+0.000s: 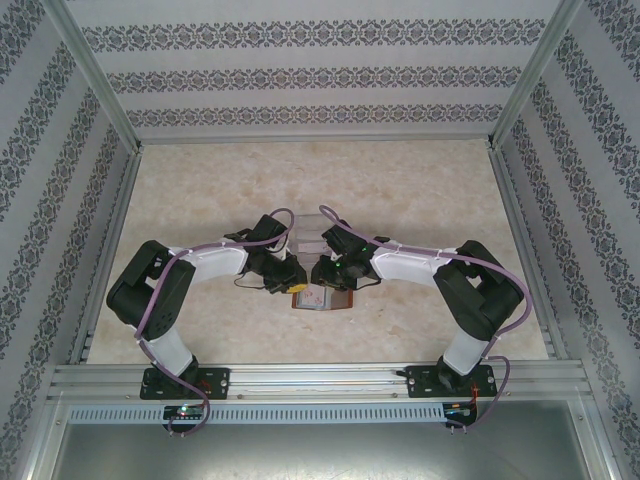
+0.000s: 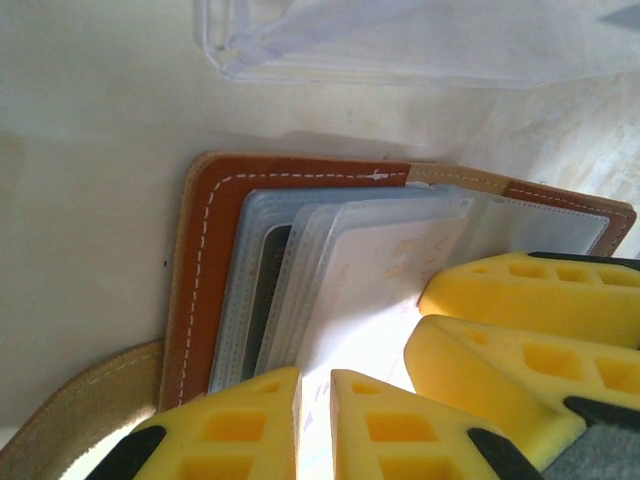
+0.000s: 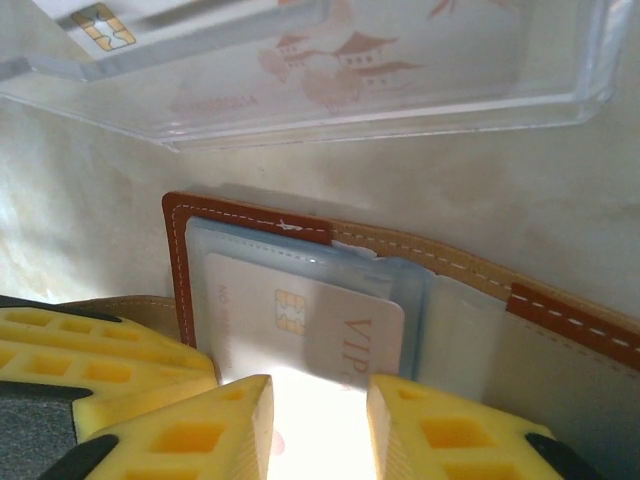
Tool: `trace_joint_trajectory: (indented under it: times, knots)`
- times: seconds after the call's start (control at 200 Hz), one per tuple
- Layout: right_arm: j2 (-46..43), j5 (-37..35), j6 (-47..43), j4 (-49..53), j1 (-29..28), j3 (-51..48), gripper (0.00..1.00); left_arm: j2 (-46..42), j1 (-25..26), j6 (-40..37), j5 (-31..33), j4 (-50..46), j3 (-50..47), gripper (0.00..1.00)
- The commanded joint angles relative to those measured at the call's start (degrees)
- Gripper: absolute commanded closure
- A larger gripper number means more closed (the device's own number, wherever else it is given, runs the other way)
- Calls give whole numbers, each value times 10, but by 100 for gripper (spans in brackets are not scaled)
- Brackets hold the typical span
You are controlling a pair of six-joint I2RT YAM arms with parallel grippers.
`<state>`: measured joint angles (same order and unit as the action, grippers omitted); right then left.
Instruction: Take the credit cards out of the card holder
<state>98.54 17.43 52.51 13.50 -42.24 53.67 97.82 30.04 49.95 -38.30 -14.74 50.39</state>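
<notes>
The reddish-brown card holder [image 1: 322, 298] lies open on the table between both grippers. Its clear sleeves [image 2: 330, 240] fan out from the brown cover [image 3: 240, 212]. A pale credit card [image 3: 300, 320] with a gold chip and "VIP" lettering sits inside a sleeve. My right gripper [image 3: 318, 430] is open, its fingers standing either side over this card's near end. My left gripper [image 2: 315, 420] is nearly shut, with nothing between its pads. The right gripper's fingers [image 2: 520, 290] show just beside it. Two more credit cards [image 3: 340, 60] lie in the clear tray.
The clear plastic tray [image 1: 310, 228] sits just beyond the card holder, its rim [image 2: 400, 45] close to the wallet's far edge. A tan strap [image 2: 90, 400] curls out at the holder's left. Marble-patterned tabletop [image 1: 420, 190] spreads around; patterned walls enclose it.
</notes>
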Motion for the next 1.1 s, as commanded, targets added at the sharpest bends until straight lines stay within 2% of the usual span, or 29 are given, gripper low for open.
trace_joint_trajectory:
  times: [0.0, 0.35, 0.555, 0.884, 1.094]
  knots:
    - [0, -14, -4, 32, -3, 2, 64, -10, 7, -6, 10, -26, 15, 85]
    - [-39, -13, 7, 22, 1, -5, 57, -5, 12, -4, 10, -25, 22, 85]
    - [-54, -2, 17, 6, 6, -22, 58, 4, 15, -4, 7, -21, 25, 87]
    - [-14, 28, 28, -28, 7, -23, 59, 22, 15, -9, 10, -21, 23, 89]
    - [-10, 19, 24, -15, 7, -22, 60, 27, 15, -10, 11, -21, 20, 89]
